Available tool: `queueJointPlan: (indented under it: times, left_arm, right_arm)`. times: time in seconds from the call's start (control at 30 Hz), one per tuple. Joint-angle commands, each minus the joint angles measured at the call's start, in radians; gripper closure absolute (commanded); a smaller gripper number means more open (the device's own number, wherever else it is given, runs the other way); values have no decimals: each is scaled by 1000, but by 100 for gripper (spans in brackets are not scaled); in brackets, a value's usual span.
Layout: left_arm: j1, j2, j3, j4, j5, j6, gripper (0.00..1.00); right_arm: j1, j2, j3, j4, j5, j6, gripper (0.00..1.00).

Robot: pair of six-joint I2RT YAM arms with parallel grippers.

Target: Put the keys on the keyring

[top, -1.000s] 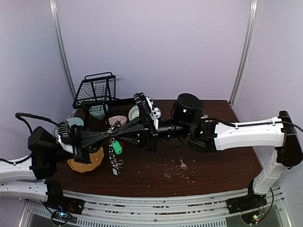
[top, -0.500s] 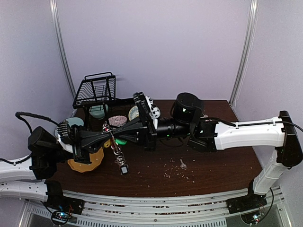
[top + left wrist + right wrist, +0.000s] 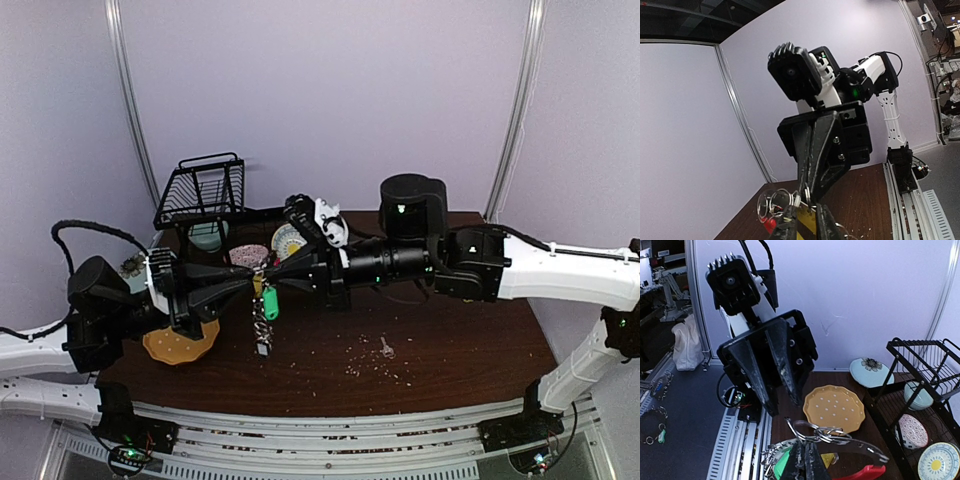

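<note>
A dark brown counter carries a black wire dish rack at its far left corner. A teal bowl sits under the rack's raised basket, and a pink patterned plate and a yellow-and-teal plate lie side by side in its low tray. A yellow dotted plate lies flat by the left edge toward the near side, a pale blue plate with a dark flower lies closer to the far left corner just beside the rack, and pale crumbs are scattered near the middle of the near edge.
</note>
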Motion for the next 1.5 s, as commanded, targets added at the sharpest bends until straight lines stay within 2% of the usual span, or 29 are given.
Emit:
queueJointPlan:
  times: [0.0,0.2,0.33,0.4,0.5,0.7,0.83,1.0,1.07,1.13,1.23,1.33,1.47]
  left_arm:
    - [-1,-18,49,-37,11,43,84]
    - [-1,62,147,-206,17,79,83]
    - [-1,145,224,-322,-13,83,74]
    - [-1,152,231,-331,-44,71,73]
    - [-2,145,220,-307,-58,58,79]
    - [0,110,213,-303,-131,65,80]
    - [13,104,250,-403,-138,97,72]
    - [15,175,311,-492,-110,103,70]
    - [15,179,312,-488,-110,103,74]
    - [17,173,303,-472,-119,97,85]
    - [17,163,294,-462,-119,99,95]
    - [17,151,282,-447,-106,102,100]
    - [17,147,274,-442,-96,106,100]
  right_arm:
    - [2,-32,105,-282,168,-118,100]
    - [22,49,282,-521,347,-183,100]
    - [52,115,408,-616,409,-210,100]
    - [69,136,444,-644,434,-224,100]
    - [81,146,460,-654,446,-237,100]
    - [82,131,434,-623,447,-243,100]
    - [82,131,424,-611,441,-242,100]
    - [82,127,420,-594,431,-243,100]
    - [82,124,417,-590,423,-241,100]
    - [82,121,411,-584,418,-240,100]
    - [82,115,399,-572,425,-240,100]
    - [82,113,393,-565,430,-244,100]
    - [82,111,393,-558,427,-243,100]
